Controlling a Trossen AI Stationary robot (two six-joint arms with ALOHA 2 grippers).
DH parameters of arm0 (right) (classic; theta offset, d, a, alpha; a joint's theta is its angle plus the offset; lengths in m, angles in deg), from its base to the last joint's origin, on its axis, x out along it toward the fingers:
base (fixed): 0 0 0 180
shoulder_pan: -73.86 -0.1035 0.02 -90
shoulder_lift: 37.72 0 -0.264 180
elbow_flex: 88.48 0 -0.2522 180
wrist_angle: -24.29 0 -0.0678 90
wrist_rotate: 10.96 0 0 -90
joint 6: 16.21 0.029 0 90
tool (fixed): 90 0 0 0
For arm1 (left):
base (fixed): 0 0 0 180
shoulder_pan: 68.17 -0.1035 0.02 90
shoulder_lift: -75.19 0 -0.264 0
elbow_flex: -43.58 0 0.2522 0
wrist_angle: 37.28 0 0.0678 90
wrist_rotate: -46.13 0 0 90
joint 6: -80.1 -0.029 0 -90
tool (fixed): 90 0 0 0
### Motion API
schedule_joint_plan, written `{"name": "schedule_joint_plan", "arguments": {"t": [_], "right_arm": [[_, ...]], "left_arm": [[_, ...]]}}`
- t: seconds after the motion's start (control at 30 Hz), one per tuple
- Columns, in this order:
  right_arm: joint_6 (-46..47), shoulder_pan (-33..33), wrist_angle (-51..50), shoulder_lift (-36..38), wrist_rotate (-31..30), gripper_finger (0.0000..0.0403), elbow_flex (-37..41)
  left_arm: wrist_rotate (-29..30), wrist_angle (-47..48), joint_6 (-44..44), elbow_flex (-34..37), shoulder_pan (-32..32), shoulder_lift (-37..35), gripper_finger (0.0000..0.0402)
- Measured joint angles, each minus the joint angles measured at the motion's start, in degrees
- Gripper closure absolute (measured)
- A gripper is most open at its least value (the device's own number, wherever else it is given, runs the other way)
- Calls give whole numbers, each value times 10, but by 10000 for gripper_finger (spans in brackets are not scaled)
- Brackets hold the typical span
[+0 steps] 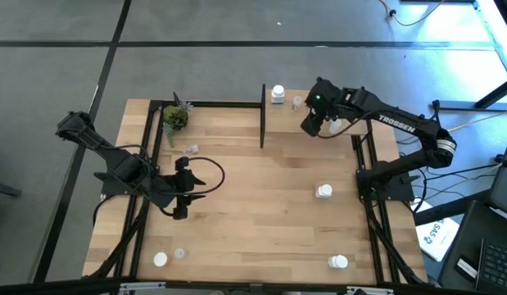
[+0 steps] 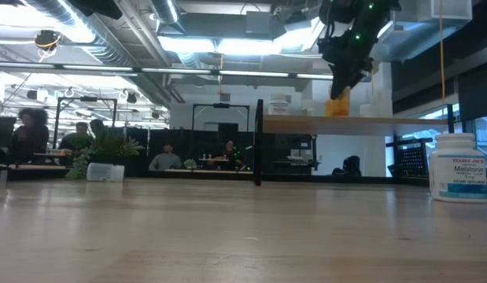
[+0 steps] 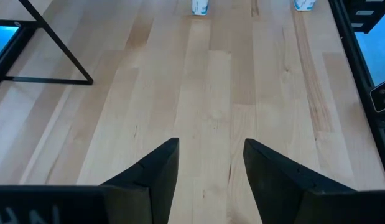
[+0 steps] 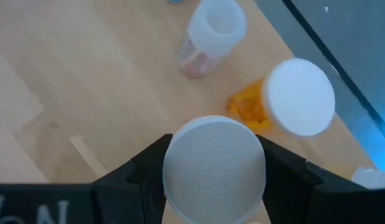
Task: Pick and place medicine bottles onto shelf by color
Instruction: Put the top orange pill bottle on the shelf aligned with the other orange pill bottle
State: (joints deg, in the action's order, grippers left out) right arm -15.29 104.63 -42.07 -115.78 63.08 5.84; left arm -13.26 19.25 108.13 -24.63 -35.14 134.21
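Note:
My right gripper (image 1: 314, 123) is over the raised light-wood shelf (image 2: 306, 123) at the table's far right, shut on a white-capped medicine bottle (image 4: 214, 165); an orange body (image 2: 337, 104) shows below the fingers in the low view. An orange bottle with a white cap (image 4: 298, 96) and a clear bottle (image 4: 214, 31) stand on the shelf just beyond it. A white bottle (image 1: 278, 94) stands at the shelf's far left. My left gripper (image 1: 181, 190) is open and empty over the table's left part, and it shows the same in its own wrist view (image 3: 211, 168). My right gripper pinches the bottle by the two sides of its white cap (image 4: 180, 168) between its two fingers (image 4: 142, 174). The fingers come from above, pointing down. The bottle hangs upright below them; whether its base touches the shelf I cannot tell.
White bottles stand on the table at the right (image 1: 323, 191), near right (image 1: 339, 261) and near left (image 1: 160, 259). Clear ones lie at the near left (image 1: 180, 253) and by the small plant (image 1: 175, 117). A black post (image 1: 263, 115) bounds the shelf's left end.

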Motion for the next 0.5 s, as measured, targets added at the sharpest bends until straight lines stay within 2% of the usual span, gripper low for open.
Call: {"name": "schedule_joint_plan", "arguments": {"t": [0.5], "right_arm": [[3,2,0,0,10,201,0]], "left_arm": [[0,0,1,0,0,0,227]]}}
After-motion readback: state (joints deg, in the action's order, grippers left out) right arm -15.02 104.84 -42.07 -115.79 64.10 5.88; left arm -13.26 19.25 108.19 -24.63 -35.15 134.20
